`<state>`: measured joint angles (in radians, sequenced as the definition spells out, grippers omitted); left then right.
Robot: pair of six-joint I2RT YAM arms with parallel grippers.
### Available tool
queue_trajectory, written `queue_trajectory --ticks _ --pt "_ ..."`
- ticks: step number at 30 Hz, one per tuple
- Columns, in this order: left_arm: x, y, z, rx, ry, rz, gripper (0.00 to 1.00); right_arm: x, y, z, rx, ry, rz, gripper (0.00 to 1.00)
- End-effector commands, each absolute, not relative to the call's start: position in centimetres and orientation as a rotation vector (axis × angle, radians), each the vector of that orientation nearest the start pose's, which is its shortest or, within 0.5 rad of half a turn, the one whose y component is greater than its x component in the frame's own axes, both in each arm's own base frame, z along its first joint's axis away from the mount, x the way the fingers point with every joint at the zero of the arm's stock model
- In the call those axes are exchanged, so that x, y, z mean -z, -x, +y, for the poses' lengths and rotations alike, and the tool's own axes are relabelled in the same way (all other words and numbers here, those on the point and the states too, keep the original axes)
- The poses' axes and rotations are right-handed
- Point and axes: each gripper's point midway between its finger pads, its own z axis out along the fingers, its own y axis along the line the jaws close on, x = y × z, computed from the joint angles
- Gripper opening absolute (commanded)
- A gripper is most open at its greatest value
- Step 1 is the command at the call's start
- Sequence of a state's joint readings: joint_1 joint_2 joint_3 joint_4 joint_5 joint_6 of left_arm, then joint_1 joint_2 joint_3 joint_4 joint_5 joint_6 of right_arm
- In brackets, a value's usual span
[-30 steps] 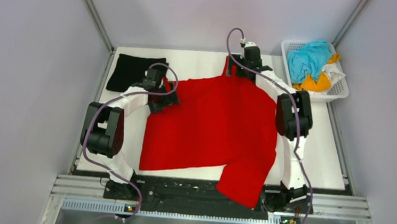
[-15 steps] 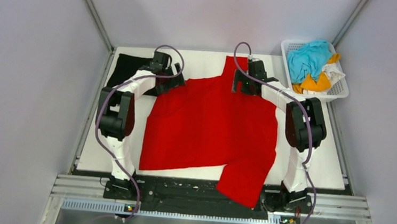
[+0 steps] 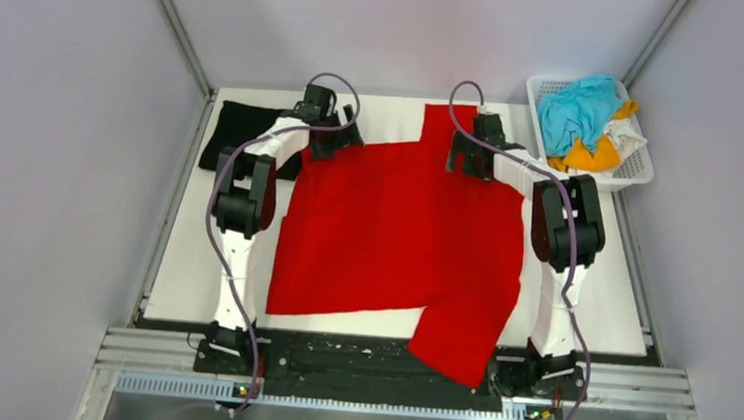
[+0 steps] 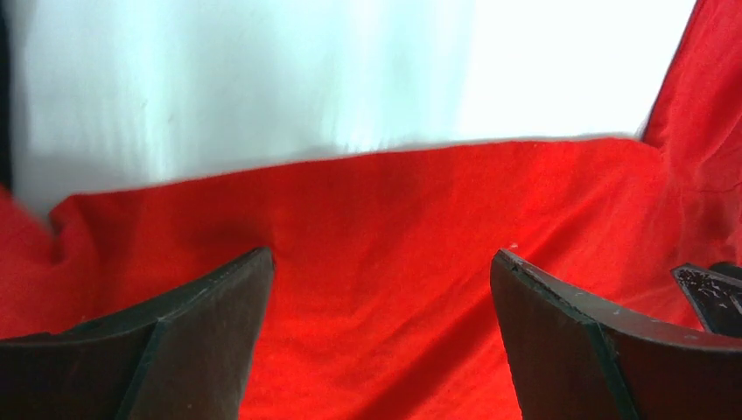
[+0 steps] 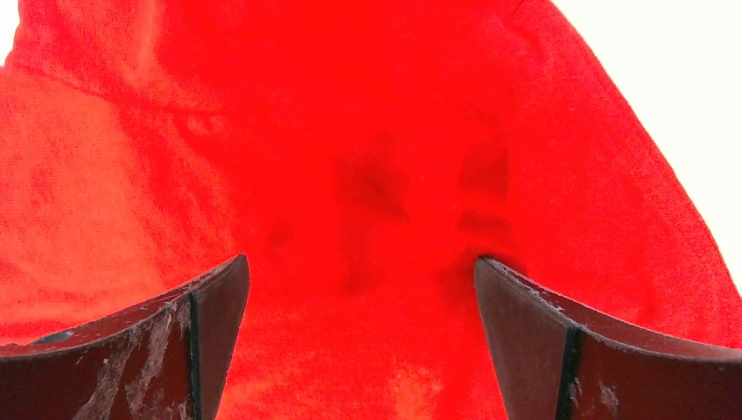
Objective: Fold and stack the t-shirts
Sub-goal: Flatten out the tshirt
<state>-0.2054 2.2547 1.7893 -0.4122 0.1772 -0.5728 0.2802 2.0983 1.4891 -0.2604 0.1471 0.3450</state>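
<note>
White table (image 3: 605, 281) bears red t-shirt (image 3: 396, 232), far edge under wide-spread left gripper (image 4: 381, 255) and right gripper (image 5: 360, 261).

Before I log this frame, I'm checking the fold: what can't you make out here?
Top view: black garment, right edge hidden by the left arm.
Top view: how many clothes fill the basket; they overlap.
Wrist views: whether left gripper and right gripper touch the red t-shirt; finger undersides hidden.

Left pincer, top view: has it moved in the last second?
Yes. The left pincer went outward and rightward, from the near corner of the folded black shirt toward the far table edge.
</note>
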Motion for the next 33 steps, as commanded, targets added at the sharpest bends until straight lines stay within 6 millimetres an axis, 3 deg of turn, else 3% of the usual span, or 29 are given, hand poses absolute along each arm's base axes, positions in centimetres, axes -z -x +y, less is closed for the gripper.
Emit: queue_trajectory --ticks 1,10,17,22,25,27,31,32,33 --pt "-3.0 -54.9 -18.1 0.593 0.342 2.523 0.99 -1.3 -51.2 9.2 -0.008 -0.258 2.475 0.99" --pt "-3.5 -60.7 -20.8 0.739 0.325 2.396 0.99 -1.0 -54.8 6.0 0.013 -0.325 2.471 0.99" --pt "-4.3 -65.6 -23.1 0.903 0.346 2.216 0.99 -0.9 -55.8 5.8 -0.037 -0.338 2.471 0.99" --pt "-5.9 -66.9 -22.2 0.841 0.334 2.156 0.99 -2.1 -56.5 6.2 -0.06 -0.317 2.457 0.99" --pt "-8.4 -67.1 -22.1 0.844 0.299 2.118 0.99 -3.7 -56.7 6.6 -0.093 -0.29 2.434 0.99" --pt "-11.1 -67.0 -22.1 0.847 0.263 2.083 0.99 -5.7 -57.1 7.1 -0.12 -0.273 2.408 0.99" --pt "-18.1 -66.0 -22.0 0.839 0.196 2.01 0.99 -11.6 -57.4 8.1 -0.113 -0.219 2.326 0.99" --pt "-20.7 -65.2 -21.9 0.835 0.173 1.987 0.99 -13.8 -57.1 8.5 -0.105 -0.204 2.291 0.99" --pt "-22.1 -64.4 -21.8 0.828 0.161 1.987 0.99 -15.3 -56.6 8.8 -0.095 -0.192 2.269 0.99"
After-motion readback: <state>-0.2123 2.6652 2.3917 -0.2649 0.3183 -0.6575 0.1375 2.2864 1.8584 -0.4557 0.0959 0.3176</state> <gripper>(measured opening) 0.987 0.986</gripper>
